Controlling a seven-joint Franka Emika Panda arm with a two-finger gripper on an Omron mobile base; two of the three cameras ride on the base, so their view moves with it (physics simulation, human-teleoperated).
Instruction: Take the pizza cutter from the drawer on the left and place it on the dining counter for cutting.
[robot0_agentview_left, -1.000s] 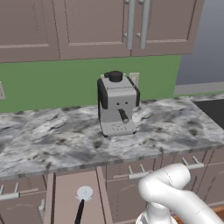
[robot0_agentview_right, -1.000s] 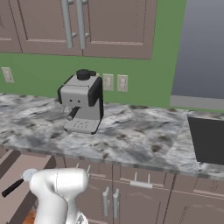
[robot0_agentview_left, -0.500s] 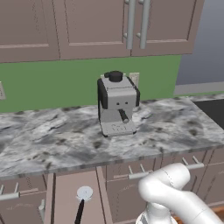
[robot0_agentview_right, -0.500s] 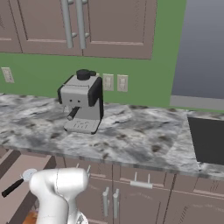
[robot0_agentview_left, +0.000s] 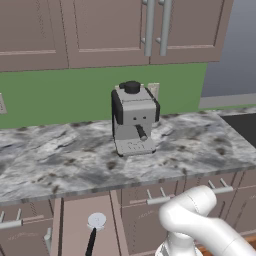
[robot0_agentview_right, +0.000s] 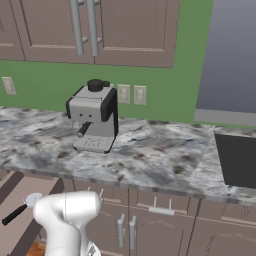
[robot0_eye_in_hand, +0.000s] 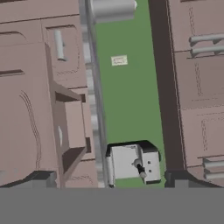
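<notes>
The drawer (robot0_agentview_left: 75, 225) stands pulled out below the marbled counter, at the lower left of both base views (robot0_agentview_right: 20, 192). Inside it lies the pizza cutter (robot0_agentview_left: 94, 231), a silver wheel with a dark handle pointing toward me, also seen from the right side (robot0_agentview_right: 22, 207). In the hand view the gripper (robot0_eye_in_hand: 112, 180) is open, its two dark fingertips (robot0_eye_in_hand: 41, 179) far apart with nothing between them. That view is rolled and looks at the green backsplash and cabinets from a distance. My arm's white elbow (robot0_agentview_left: 192, 212) rises just right of the drawer. The dining counter is out of view.
A grey coffee machine (robot0_agentview_left: 134, 120) stands on the marbled counter (robot0_agentview_left: 60, 160) above the drawer. A black cooktop (robot0_agentview_right: 239, 160) sits at the right end. Wall cabinets (robot0_agentview_left: 125, 30) hang overhead. Something orange (robot0_agentview_right: 37, 248) shows low beside the arm.
</notes>
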